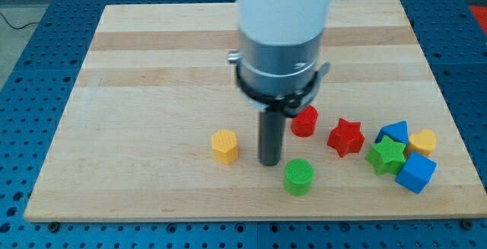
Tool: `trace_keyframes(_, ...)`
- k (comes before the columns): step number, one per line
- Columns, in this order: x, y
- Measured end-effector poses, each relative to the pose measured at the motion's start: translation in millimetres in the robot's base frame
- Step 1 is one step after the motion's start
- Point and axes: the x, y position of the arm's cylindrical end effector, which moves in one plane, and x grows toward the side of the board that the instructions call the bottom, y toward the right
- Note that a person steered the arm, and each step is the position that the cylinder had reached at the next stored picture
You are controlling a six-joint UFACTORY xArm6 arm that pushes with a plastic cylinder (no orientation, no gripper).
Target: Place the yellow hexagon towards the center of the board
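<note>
Robotics lab: wooden board (152,66) on blue perforated bench (30,51).

Red block (305,121) just right of rod (271,136)

A green cylinder (298,177) sits near the bench's (152,66) bottom edge, with a red block (305,121) at its 12 o'clock. At 3 o'clock of that red block lie a red star (345,136), then a cluster: green star (386,155), blue block (394,132), yellow block (423,142) and blue cube (416,173).

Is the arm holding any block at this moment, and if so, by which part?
Nothing is held. The arm ends in a rod; my tip rests on the board, apart from the yellow hexagon to its left and the green cylinder at its lower right.
</note>
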Motion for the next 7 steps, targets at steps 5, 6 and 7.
trace_keyframes(5,3,-92)
trace_keyframes(6,-10,-64)
trace_keyframes(7,-63,-83)
